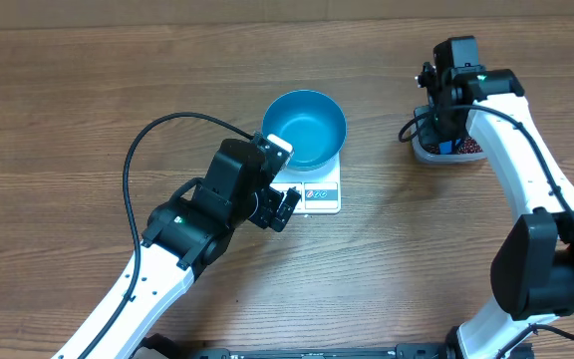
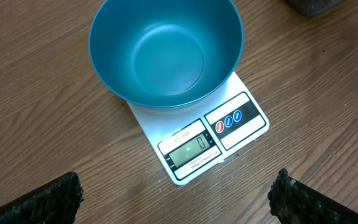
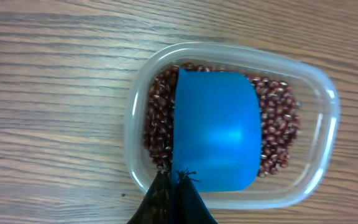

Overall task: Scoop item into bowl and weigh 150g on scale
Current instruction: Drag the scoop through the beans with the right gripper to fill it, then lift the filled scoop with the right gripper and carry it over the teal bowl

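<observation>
Wooden tabletop (image 1: pixel 68 100): at its middle the empty bowl (image 2: pixel 166 56) sits on the scale (image 2: pixel 235 118) (display reads zero), with the left gripper (image 2: pixel 176 199) spread wide nearby. Toward the right edge, a clear tub (image 3: pixel 319 124) holds beans (image 3: pixel 278 124); the right gripper (image 3: pixel 174 186) pinches a scoop (image 3: pixel 216 130) there.

Support: brown wood-grain table (image 1: pixel 68 100). Directly on it: small flat white square scale (image 1: pixel 319 192) near centre; clear rounded-rectangle plastic tub (image 3: pixel 306 180) well apart, right-arm side.
</observation>
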`<state>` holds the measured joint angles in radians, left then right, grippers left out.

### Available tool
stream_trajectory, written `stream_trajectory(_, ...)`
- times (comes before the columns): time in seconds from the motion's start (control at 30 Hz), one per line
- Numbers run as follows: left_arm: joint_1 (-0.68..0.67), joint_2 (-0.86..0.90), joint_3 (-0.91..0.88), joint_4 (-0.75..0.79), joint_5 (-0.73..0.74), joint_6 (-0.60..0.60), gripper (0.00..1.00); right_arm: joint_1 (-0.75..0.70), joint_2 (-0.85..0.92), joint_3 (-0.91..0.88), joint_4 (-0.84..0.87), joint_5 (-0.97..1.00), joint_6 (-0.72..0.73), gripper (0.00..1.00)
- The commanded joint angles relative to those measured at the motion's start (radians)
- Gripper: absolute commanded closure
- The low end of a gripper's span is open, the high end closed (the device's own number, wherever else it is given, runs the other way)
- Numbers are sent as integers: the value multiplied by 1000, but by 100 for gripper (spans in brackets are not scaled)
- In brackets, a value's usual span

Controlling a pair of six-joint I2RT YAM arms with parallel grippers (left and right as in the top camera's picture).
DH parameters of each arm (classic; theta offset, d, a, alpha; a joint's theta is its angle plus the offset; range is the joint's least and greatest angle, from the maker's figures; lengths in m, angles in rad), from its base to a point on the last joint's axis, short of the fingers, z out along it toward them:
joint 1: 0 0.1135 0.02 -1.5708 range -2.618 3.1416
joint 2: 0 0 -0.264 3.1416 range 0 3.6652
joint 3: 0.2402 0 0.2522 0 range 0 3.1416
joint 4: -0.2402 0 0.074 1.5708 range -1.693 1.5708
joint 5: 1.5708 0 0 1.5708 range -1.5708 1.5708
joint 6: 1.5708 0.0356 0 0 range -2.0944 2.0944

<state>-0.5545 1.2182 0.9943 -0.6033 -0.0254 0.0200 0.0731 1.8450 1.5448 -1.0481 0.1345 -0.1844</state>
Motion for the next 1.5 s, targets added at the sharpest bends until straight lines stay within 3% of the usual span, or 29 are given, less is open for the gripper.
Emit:
stream_trajectory(0.0, 6, 4, -2, 1, 16, -13, 1, -49, 13, 11, -13, -172, 23, 96)
stream_trajectory(0.5, 6, 4, -2, 1, 16, -13, 0, -323, 13, 11, -47, -733, 26, 96)
stream_trajectory(1.13, 6, 4, -2, 1, 16, -13, 0, -483, 13, 11, -61, -793, 134, 96)
stream_trajectory(1.47, 6, 4, -2, 1, 16, -13, 0, -549, 13, 11, -61, -969, 132, 96)
